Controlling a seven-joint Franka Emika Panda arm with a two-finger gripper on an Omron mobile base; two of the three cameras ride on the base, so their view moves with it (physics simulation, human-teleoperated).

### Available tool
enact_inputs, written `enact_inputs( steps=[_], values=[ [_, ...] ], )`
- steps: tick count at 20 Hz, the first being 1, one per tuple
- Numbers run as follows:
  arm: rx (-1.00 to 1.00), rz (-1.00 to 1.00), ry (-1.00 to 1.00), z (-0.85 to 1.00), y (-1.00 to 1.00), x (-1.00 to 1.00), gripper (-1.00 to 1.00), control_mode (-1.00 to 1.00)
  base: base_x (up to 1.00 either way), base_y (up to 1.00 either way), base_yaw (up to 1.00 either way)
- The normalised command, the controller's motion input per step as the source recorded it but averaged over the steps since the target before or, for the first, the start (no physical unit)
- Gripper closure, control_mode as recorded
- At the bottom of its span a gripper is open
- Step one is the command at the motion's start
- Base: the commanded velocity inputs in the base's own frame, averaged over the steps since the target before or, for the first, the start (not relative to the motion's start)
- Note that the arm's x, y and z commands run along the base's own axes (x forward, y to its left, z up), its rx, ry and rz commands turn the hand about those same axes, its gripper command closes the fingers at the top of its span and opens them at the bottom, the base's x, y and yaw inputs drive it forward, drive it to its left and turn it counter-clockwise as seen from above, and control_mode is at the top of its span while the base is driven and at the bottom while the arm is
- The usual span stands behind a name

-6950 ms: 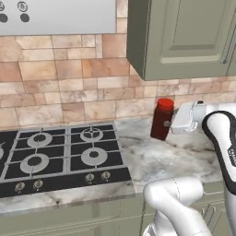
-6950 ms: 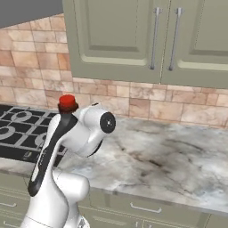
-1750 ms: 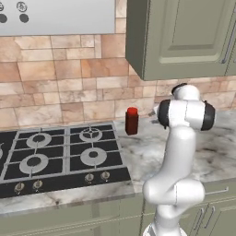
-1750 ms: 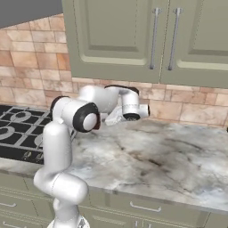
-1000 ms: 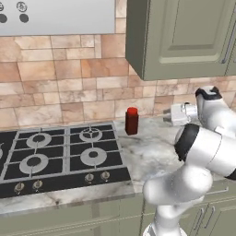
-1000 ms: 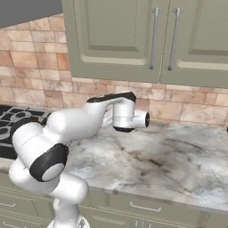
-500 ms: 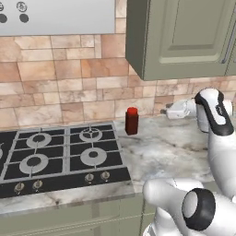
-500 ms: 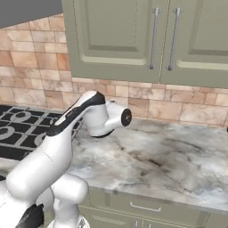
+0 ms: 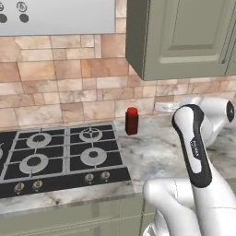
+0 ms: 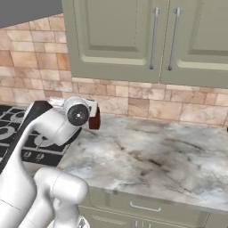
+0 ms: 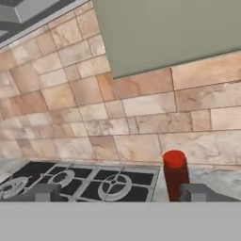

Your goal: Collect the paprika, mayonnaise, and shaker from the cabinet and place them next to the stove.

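Paprika upright on tabletop beside stove, gripper wide open and empty

Paprika (image 9: 132, 120) set just right of stove (image 9: 55, 156), near brick wall. Gripper (image 11: 117, 193) level with it, jaws spread, touching nothing; bottle just ahead by one fingertip. Cabinet (image 10: 133, 38) shut above. Bare marble tabletop (image 10: 151, 156) stretching right of paprika.

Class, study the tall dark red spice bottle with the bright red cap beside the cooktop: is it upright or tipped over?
Upright. The tall dark red spice bottle stands vertically on the marble counter, red cap on top, just right of the black cooktop.
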Motion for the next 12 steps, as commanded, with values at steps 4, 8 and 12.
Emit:
enact_inputs(
  steps=[4,8,12],
  values=[
    [0.00,-0.40,0.17,0.20,0.20,-0.58,-1.00,-1.00,0.00,0.00,0.00],
    [0.00,-0.38,0.15,0.01,0.09,-0.65,-1.00,-1.00,0.00,0.00,0.00],
    [-0.04,-0.29,0.15,0.00,0.00,-0.75,-1.00,-1.00,0.00,0.00,0.00]
  ],
)
